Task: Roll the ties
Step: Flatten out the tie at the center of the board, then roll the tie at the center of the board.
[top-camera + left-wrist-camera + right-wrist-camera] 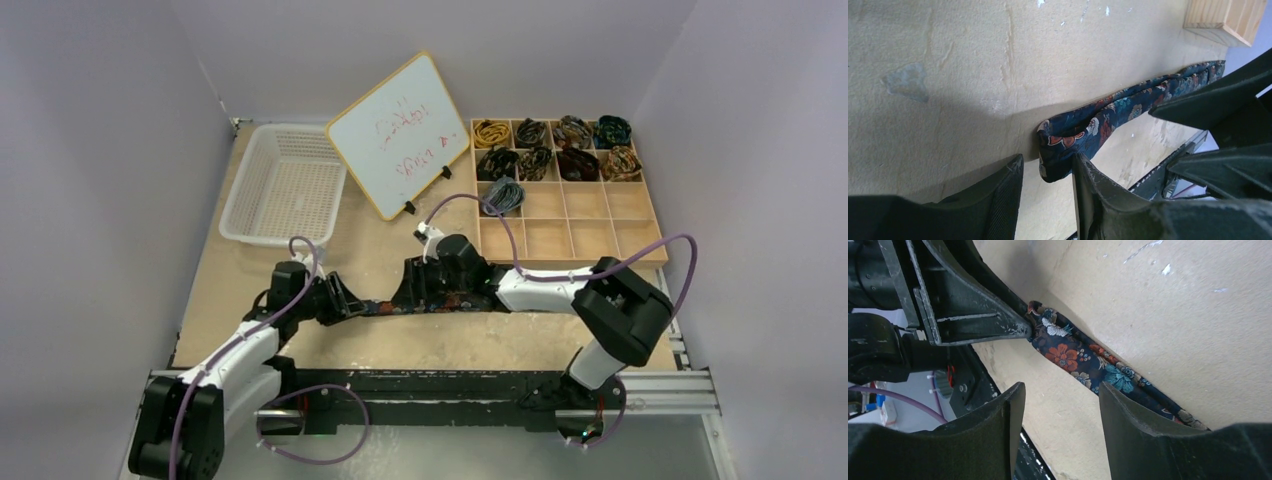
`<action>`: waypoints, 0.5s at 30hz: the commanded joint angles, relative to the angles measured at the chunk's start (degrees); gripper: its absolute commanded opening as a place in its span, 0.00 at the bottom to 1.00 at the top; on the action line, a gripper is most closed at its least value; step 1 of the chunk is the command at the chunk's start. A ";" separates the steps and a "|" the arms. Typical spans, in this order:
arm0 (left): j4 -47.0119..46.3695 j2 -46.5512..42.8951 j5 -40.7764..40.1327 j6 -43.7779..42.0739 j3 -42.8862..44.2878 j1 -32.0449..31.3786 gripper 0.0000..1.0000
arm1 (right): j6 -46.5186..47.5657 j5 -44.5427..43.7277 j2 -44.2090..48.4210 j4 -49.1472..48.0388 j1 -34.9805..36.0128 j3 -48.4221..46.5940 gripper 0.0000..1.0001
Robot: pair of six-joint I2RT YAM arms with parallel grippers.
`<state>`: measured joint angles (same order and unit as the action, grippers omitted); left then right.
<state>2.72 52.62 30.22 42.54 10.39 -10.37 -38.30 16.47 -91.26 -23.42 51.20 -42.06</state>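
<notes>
Table (440, 345): all work sits on the near-left side of the wooden tray (590, 238), which is at the far right corner. White basket (285, 190) well left of tray. Whiteboard (400, 135) propped betw basket & tray, just beside tray's left wall

Done so far, 9 coils in the tray:
- far row: 4 rolled ties (530, 131), one per compartment
- 2nd row: 4 more
- 3rd row: one grey-blue coil (503, 195) in leftmost compartment
- other compartments hold no coil

In hand: navy floral tie (400, 305) lies flat on the table, near-left of tray, stretched from the left gripper past the right one, no turn rolled into it yet

Left gripper (1048, 170) is at the tie end farthest from tray. Jaws apart, the doubled-over end (1063, 145) sits in the gap, and I see no pinch

Right gripper (1060, 395) is partway along the tie. Jaws apart, straddling the strip (1073, 357), nothing clamped

Judgement: going by tray slots, a bit over half done. This tie is only at the take-hold stage; rolling it and dropping it in a compartment are left. Can't tell if more ties wait beyond this one
</notes>
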 commanded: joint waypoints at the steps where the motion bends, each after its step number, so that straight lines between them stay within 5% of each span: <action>1: 0.63 0.89 -5.38 0.70 2.31 -1.78 0.37 | 1.18 0.85 -1.05 1.39 2.13 -3.47 0.58; 15: 2.68 6.51 -13.84 2.62 5.66 -6.40 0.12 | 5.69 -11.33 -9.32 13.19 8.23 -15.21 0.31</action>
<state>4.36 58.72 20.01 44.80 14.57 -16.32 -34.44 9.87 -99.07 -14.63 58.50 -53.25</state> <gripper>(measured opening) 0.140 0.345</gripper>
